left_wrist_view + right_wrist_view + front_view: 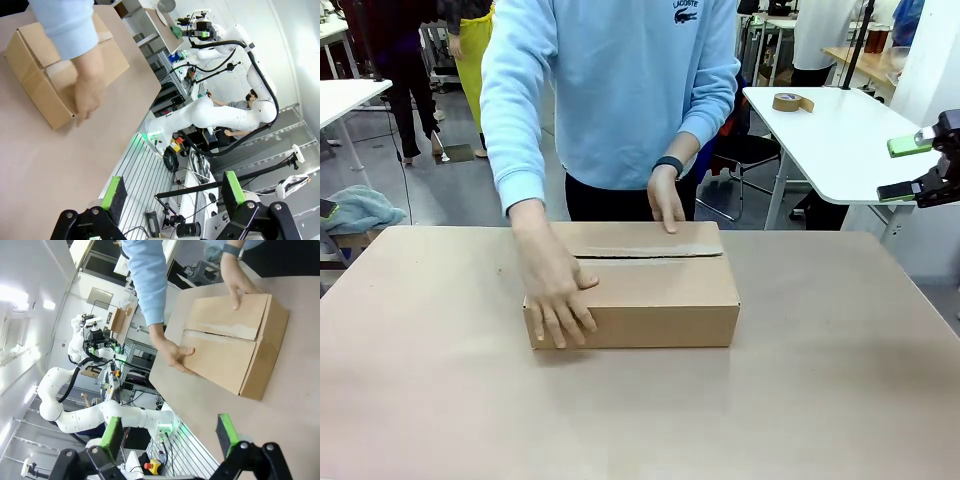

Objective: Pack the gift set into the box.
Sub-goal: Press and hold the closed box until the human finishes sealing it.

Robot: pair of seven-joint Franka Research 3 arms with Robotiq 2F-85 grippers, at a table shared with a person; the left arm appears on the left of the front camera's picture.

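Front view: box at centre frame on the brown table, flaps folded down, seam running across the top. Person's near hand pressed flat on the box's lower-left corner, fingers draped over the front face; far hand, wristwatch above it, resting on the rear flap. At the right edge, upper half: right gripper, well apart from the box, green pads spread, nothing between them. Upper right: tape roll on a white side table. Left wrist view: left gripper along the bottom edge, fingers spread and empty; box at upper left, one hand on its corner. Right wrist view: right gripper spread wide, box at upper right, both hands on it.
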